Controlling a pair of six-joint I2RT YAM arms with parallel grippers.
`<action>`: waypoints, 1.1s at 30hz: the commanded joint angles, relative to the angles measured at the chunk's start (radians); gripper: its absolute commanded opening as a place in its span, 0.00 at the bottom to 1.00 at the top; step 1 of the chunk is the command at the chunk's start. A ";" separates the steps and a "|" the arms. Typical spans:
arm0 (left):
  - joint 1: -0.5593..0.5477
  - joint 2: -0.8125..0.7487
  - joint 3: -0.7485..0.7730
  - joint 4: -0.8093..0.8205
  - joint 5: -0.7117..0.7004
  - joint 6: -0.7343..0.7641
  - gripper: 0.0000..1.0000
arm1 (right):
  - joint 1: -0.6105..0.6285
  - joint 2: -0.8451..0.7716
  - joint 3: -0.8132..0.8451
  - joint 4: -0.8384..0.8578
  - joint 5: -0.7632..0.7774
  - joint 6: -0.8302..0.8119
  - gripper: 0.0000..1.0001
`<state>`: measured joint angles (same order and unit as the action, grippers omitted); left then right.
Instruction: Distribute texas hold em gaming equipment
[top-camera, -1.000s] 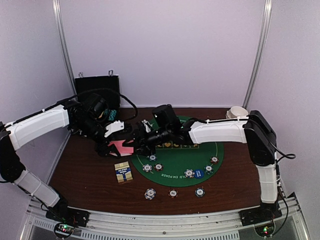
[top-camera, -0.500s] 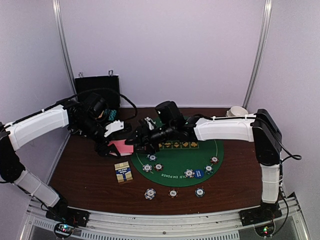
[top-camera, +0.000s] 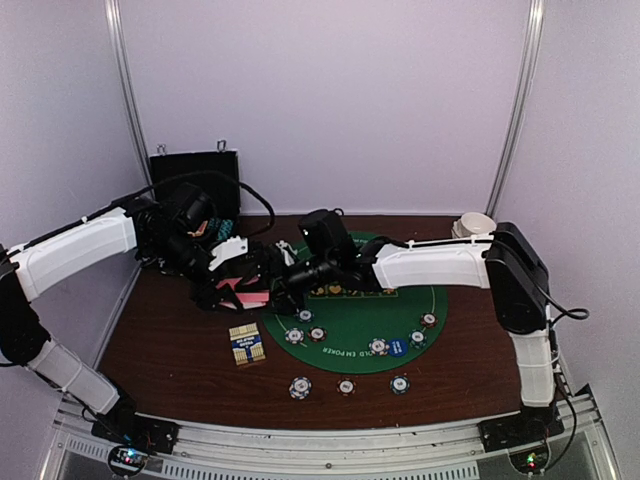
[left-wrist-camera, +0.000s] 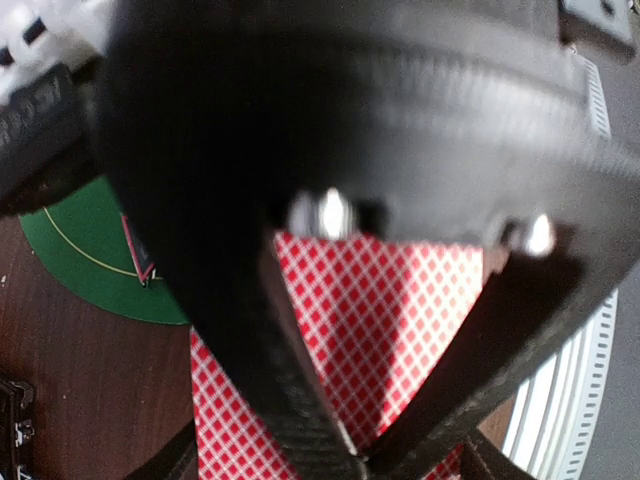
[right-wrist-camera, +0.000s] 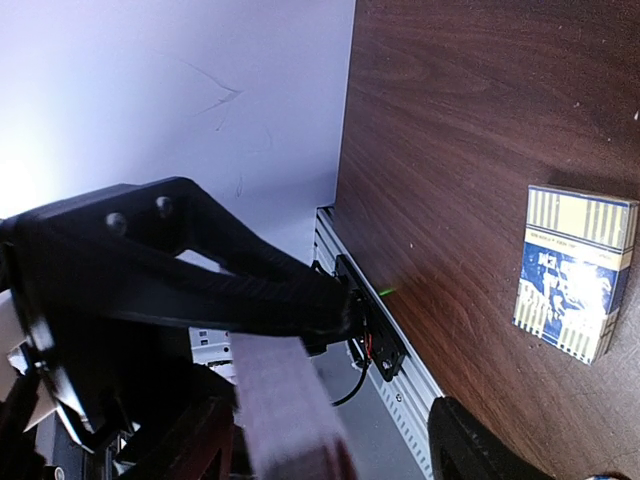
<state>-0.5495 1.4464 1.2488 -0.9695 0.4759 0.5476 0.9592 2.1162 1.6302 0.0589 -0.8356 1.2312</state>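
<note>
Desk (top-camera: 170, 370) of dark wood carries a round green felt mat (top-camera: 350, 310) at its middle, printed with poker lettering. A black hard case (top-camera: 190, 175) stands upright in the far-left corner against the wall; what it contains cannot be made out.

Both arms reach to the mat's left rim, toward the desk's left edge. There the left gripper (top-camera: 232, 290) is clamped on a small stack of pink-backed playing cards (top-camera: 248, 294), held over the wood just beside the mat. The left wrist view shows the checked backs wedged between its closed fingers. The right gripper (top-camera: 280, 292) comes in from the mat side, right at the same cards. Its jaws are spread, and in the right wrist view a blurred pink card edge lies between them.

A white bowl (top-camera: 477, 222) sits in the far-right corner, its inside hidden from the camera. A gold-and-blue card box (top-camera: 246, 345) lies flat on bare wood by the mat's left rim, nearer the near edge than the cards; whether it holds anything cannot be told.

Three stripe-edged poker chips (top-camera: 300, 387) form a row between the mat and the near edge. Several more dot the mat's near half, and a blue marker disc (top-camera: 397, 348) rests among those.
</note>
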 joint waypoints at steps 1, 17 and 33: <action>0.004 -0.008 0.044 0.021 0.037 -0.014 0.00 | 0.008 0.035 0.030 0.070 -0.021 0.041 0.69; 0.004 -0.018 0.047 0.006 0.036 -0.014 0.00 | -0.027 -0.034 -0.059 -0.053 0.003 -0.060 0.65; 0.003 -0.022 0.024 0.012 0.016 -0.005 0.00 | -0.036 -0.155 -0.089 -0.087 -0.010 -0.059 0.61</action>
<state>-0.5495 1.4471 1.2587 -0.9882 0.4755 0.5426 0.9302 2.0407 1.5616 -0.0162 -0.8482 1.1759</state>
